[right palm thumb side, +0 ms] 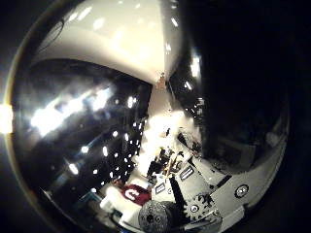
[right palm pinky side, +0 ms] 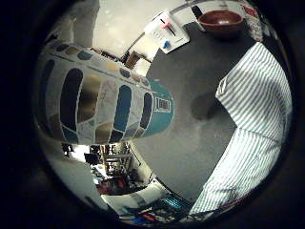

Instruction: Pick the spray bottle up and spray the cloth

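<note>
The spray bottle (right palm pinky side: pixel 95 100), wrapped in a label of teal, dark blue and beige patches, fills much of the right little finger side palm view, close against the palm. It hangs above the dark grey table (right palm pinky side: pixel 191 153) and casts a shadow there. Its teal end points towards the cloth (right palm pinky side: pixel 250 114), white with thin stripes, which lies spread on the table beside it. In the right thumb side palm view, geared and white parts of my hand (right palm thumb side: pixel 190 209) show at the edge, with a dark glossy surface (right palm thumb side: pixel 68 126) pressed close to the palm.
A reddish-brown bowl (right palm pinky side: pixel 221 21) stands on the table beyond the cloth. A white device with red and blue parts stands near it. Room clutter and a red thing (right palm thumb side: pixel 131 194) show past the table's edge.
</note>
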You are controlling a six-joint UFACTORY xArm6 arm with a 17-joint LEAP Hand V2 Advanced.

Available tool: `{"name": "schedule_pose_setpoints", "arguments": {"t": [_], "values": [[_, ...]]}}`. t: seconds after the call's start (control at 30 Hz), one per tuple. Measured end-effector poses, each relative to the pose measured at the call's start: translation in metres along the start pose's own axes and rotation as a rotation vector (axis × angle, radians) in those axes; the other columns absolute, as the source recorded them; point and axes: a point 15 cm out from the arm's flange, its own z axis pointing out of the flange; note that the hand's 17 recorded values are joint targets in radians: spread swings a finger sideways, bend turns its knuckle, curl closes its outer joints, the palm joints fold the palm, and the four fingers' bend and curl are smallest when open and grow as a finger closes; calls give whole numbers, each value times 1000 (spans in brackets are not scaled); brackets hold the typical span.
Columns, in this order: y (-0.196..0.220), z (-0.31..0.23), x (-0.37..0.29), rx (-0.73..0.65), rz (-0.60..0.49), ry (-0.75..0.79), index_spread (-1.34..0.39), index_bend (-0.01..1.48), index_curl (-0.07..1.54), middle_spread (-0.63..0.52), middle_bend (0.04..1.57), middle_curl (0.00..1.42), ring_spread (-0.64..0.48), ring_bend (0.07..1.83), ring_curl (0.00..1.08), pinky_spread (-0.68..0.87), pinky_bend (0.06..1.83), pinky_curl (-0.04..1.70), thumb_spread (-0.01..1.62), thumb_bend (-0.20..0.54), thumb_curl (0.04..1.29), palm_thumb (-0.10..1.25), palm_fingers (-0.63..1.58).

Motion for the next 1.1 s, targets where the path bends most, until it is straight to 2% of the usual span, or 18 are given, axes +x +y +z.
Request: {"name": "schedule_pose_setpoints", "arguments": {"t": [0.5, 0.73, 1.1], "values": [[17, 19, 26, -47, 19, 6, -214, 1179, 815, -105, 1399, 699, -253, 1295, 891, -216, 1008, 1487, 1140, -15, 625, 994, 1107], [22, 21, 30, -70, 11, 8, -215, 1173, 817, -105, 1400, 699, -258, 1287, 902, -217, 998, 1491, 1088, -19, 624, 941, 1105], [39, 37, 38, -117, 17, 12, -214, 1172, 814, -105, 1397, 699, -260, 1269, 907, -220, 992, 1475, 1057, -15, 633, 943, 1108]]}}
